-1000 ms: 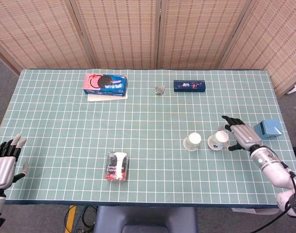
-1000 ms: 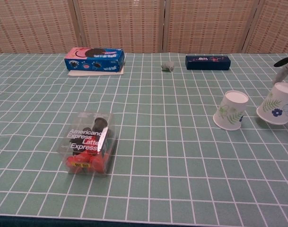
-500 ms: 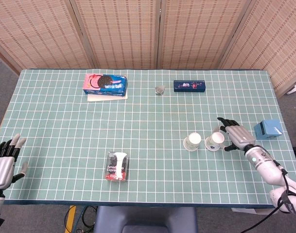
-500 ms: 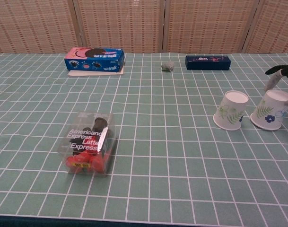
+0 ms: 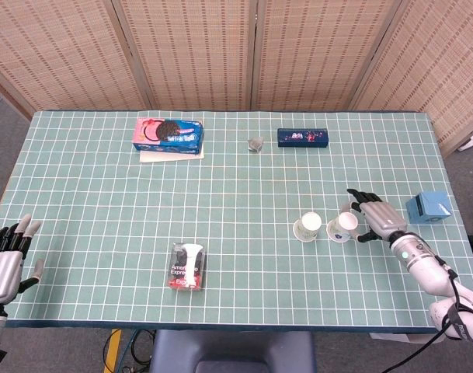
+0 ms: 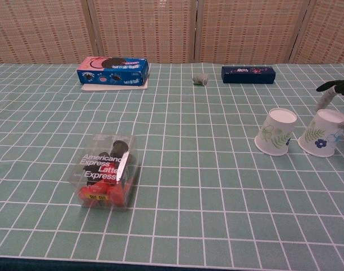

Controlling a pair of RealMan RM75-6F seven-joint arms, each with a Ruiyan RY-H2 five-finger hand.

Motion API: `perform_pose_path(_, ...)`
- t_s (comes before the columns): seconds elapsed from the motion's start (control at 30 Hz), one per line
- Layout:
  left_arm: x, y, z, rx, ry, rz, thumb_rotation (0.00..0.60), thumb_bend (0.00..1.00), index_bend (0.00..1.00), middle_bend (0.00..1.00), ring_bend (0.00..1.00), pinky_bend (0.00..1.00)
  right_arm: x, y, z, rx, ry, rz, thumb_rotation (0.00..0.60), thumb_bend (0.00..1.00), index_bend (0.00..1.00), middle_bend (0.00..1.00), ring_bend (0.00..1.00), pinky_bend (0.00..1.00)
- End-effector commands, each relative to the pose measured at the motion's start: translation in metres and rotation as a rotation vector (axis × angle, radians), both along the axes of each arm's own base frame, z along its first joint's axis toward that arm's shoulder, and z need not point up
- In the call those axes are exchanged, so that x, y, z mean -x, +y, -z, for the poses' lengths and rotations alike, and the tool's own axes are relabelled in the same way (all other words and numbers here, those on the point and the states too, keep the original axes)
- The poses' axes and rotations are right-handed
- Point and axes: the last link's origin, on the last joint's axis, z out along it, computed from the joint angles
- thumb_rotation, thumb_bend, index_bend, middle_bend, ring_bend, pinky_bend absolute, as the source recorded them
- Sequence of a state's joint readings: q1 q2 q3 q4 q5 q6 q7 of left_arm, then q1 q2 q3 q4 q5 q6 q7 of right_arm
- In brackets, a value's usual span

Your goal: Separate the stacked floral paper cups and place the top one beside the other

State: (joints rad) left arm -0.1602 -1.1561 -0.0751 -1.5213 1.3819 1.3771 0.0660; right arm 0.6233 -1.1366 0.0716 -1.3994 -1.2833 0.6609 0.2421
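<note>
We see the two floral paper cups already apart, standing upside down side by side toward the 4 o'clock part of the table point(image 5: 81, 155). The right cup point(image 5: 345, 226), printed with a blue flower, sits in our right hand point(image 5: 376, 215): the fingers point(image 5: 359, 197) curve around its far side and one finger shows at its near side, so the hand grips it. In the chest view this cup point(image 6: 322, 132) leans a little, with a dark fingertip above it at the frame edge. The left cup point(image 5: 307, 227), with green leaves, stands free just beside it at its 9 o'clock; the two look almost touching, though we cannot tell whether they do.

Our left hand point(image 5: 7, 260) rests at the table's 8 o'clock corner, fingers apart and holding nothing.

Further out, a clear packet of Americano Express Latte point(image 5: 187, 266) lies at 7 o'clock. A cookie box point(image 5: 168, 134) on a white sheet sits at 11 o'clock, a small grey lump point(image 5: 256, 143) at 12 o'clock, and a dark blue box point(image 5: 303, 137) at 1 o'clock. A light blue carton point(image 5: 429, 207) stands at 3 o'clock, near the right hand. Woven screens point(image 5: 244, 47) close the far side.
</note>
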Motion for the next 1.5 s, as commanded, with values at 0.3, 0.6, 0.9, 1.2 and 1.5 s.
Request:
perform_pose_path(0.3, 0.000, 0.000, -0.001, -0.001, -0.003, 0.002, 0.600, 0.50, 0.00, 0.00, 0.00, 0.00, -0.001, 0.003, -0.004, -0.057, 0.018, 0.025, 0.600, 0.33, 0.12, 0.00, 0.00, 0.00)
perform_pose_path(0.6, 0.000, 0.000, -0.001, -0.001, -0.004, 0.004, 0.600, 0.49, 0.00, 0.00, 0.00, 0.00, -0.012, 0.007, -0.015, -0.047, 0.002, -0.002, 0.600, 0.29, 0.01, 0.00, 0.00, 0.00)
perform_pose_path(0.9, 0.000, 0.000, 0.001, 0.006, -0.003, 0.001, 0.600, 0.50, 0.00, 0.00, 0.00, 0.00, -0.047, 0.049, -0.064, 0.047, -0.028, -0.139, 0.600, 0.28, 0.00, 0.00, 0.00, 0.00)
perform_pose_path(1.2, 0.001, 0.002, 0.007, 0.033, 0.010, -0.014, 0.600, 0.49, 0.00, 0.00, 0.00, 0.00, -0.023, 0.102, -0.081, 0.214, 0.059, -0.218, 0.600, 0.27, 0.00, 0.00, 0.00, 0.00)
perform_pose_path(1.5, -0.001, 0.012, 0.005, 0.046, -0.014, -0.004, 0.600, 0.50, 0.00, 0.00, 0.00, 0.00, 0.029, 0.137, -0.063, 0.469, 0.120, -0.234, 0.600, 0.27, 0.00, 0.00, 0.00, 0.00)
